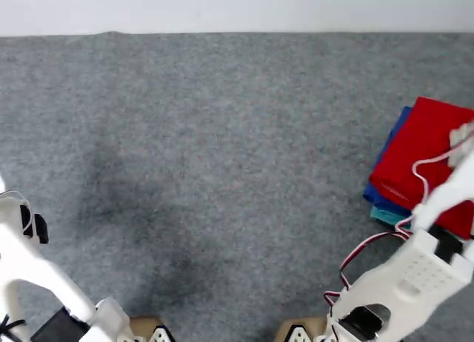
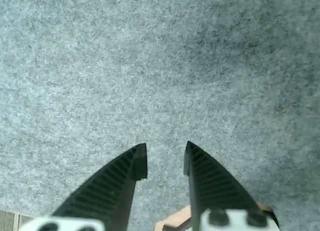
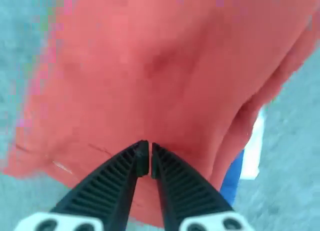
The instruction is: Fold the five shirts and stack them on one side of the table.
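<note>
A stack of folded shirts lies at the table's right edge, with a red shirt (image 1: 422, 153) on top, a blue one (image 1: 391, 146) under it and a teal edge (image 1: 386, 216) at the bottom. My right arm (image 1: 415, 272) stretches over this stack. In the right wrist view my right gripper (image 3: 150, 152) is shut, its tips close over the red shirt (image 3: 165, 66), with no cloth seen between them. A strip of blue shirt (image 3: 231, 181) shows beside the red. My left gripper (image 2: 165, 161) is open above bare grey felt.
The grey felt table cover (image 1: 222, 149) spreads across the middle and left. My left arm (image 1: 29, 264) stands at the near left corner. A white wall edge (image 1: 237, 9) runs along the far side. Red and white cables (image 1: 363, 257) hang by the right arm.
</note>
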Motion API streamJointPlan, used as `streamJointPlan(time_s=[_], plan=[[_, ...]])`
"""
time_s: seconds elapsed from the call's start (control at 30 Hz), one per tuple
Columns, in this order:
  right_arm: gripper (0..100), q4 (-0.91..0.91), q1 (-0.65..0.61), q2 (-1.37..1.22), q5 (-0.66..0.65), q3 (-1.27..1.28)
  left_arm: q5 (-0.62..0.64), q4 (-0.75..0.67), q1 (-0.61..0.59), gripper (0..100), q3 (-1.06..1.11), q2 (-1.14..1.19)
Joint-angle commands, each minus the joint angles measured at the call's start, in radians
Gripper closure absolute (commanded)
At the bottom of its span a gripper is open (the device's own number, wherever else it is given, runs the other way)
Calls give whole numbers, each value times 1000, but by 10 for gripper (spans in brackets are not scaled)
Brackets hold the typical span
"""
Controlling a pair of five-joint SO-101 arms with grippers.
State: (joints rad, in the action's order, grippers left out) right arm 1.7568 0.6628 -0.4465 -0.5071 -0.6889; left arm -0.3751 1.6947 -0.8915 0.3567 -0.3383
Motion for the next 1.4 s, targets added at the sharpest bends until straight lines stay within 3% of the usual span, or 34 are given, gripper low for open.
streamJointPlan(time_s=[0.0, 0.13, 0.4, 0.6, 0.8, 1.0, 1.17, 1.37], plan=[[988, 39, 81, 58, -48, 77, 0, -5, 5, 870, -4, -31], [988, 38, 120, 56, -69, 97, -3, -12, 5, 870, 28, -31], [988, 13, 45, 194, -68, 0, -6, -14, 6, 870, 48, -31], [987, -249, 56, 216, -68, -14, -6, -11, 6, 870, 48, -37], [987, -536, 111, 24, -77, 21, -6, -9, 6, 870, 48, -38], [989, -693, 173, -133, -195, 20, -8, -9, 6, 870, 51, -38], [989, -668, 150, -31, -195, 20, -8, -9, 6, 870, 50, -38], [989, -461, 50, 160, -193, 20, -8, -6, 6, 870, 48, -40]])
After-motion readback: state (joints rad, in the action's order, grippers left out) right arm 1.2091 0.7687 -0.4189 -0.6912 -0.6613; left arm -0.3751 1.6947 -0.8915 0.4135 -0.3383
